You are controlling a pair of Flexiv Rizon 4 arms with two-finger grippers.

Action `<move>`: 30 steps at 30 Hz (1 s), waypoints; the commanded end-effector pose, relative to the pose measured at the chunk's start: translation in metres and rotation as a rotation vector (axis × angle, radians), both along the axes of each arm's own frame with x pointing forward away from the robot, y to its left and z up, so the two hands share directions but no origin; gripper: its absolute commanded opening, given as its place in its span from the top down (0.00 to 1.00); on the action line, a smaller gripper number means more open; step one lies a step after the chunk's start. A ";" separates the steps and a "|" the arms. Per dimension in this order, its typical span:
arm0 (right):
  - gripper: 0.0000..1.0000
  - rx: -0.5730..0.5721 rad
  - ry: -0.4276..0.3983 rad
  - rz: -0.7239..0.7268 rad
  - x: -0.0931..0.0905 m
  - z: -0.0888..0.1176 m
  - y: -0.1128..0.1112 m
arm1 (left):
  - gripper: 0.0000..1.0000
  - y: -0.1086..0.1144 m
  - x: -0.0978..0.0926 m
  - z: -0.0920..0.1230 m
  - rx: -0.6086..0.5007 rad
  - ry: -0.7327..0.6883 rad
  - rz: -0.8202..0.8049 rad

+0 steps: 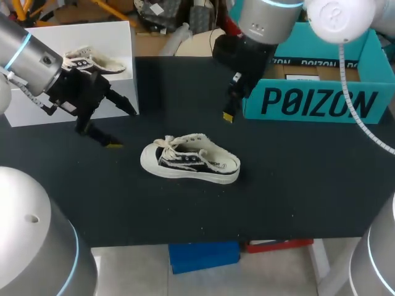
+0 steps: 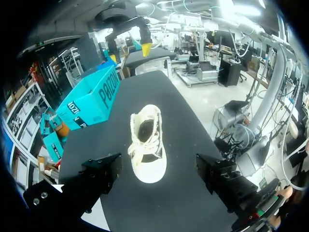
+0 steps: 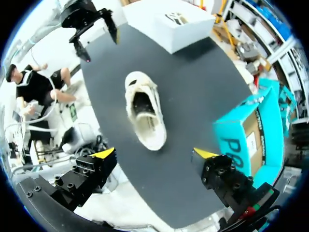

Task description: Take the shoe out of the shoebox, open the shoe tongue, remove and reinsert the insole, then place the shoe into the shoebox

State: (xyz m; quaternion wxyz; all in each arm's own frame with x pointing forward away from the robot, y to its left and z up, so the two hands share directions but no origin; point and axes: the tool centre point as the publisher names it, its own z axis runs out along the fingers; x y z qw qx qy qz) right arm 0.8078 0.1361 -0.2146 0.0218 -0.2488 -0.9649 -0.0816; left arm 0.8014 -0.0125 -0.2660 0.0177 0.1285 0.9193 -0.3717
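Head view: the left gripper (image 1: 122, 128) hovers well above the black table (image 1: 290, 185) with its fingers spread wide and nothing between them. The shoe (image 1: 190, 161) lies on its sole on the table just ahead of it, toe towards these fingers and touching neither. Behind this gripper stands a white box (image 1: 99, 37) with a second shoe (image 1: 94, 62) on it. The right gripper (image 3: 154, 153), seen from its own wrist, is likewise wide apart and empty. It hangs above the table with the shoe's heel end ahead of it. Close beside it stands the teal shoebox (image 1: 321, 102), open at the top and apart from the shoe.
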 end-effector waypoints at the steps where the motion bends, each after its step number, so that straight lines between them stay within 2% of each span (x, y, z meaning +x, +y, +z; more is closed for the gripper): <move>1: 0.00 -0.004 -0.102 0.132 -0.005 -0.028 0.024 | 0.00 0.000 0.000 -0.001 -0.001 -0.004 0.001; 2: 0.00 -0.028 -0.138 0.110 -0.004 -0.029 0.019 | 0.00 0.000 0.000 -0.001 -0.001 -0.004 0.001; 18: 0.00 -0.028 -0.138 0.110 -0.004 -0.029 0.019 | 0.00 0.000 0.000 -0.001 -0.001 -0.004 0.001; 21: 0.00 0.112 -0.170 0.161 -0.006 -0.045 0.018 | 0.00 0.000 0.000 -0.001 -0.001 -0.004 0.001; 25: 0.00 0.256 -0.237 0.234 -0.007 -0.050 0.013 | 0.00 0.000 0.000 -0.001 -0.001 -0.004 0.001; 30: 0.00 0.358 -0.303 0.346 -0.007 -0.054 0.007 | 0.00 0.000 0.000 -0.001 -0.001 -0.004 0.001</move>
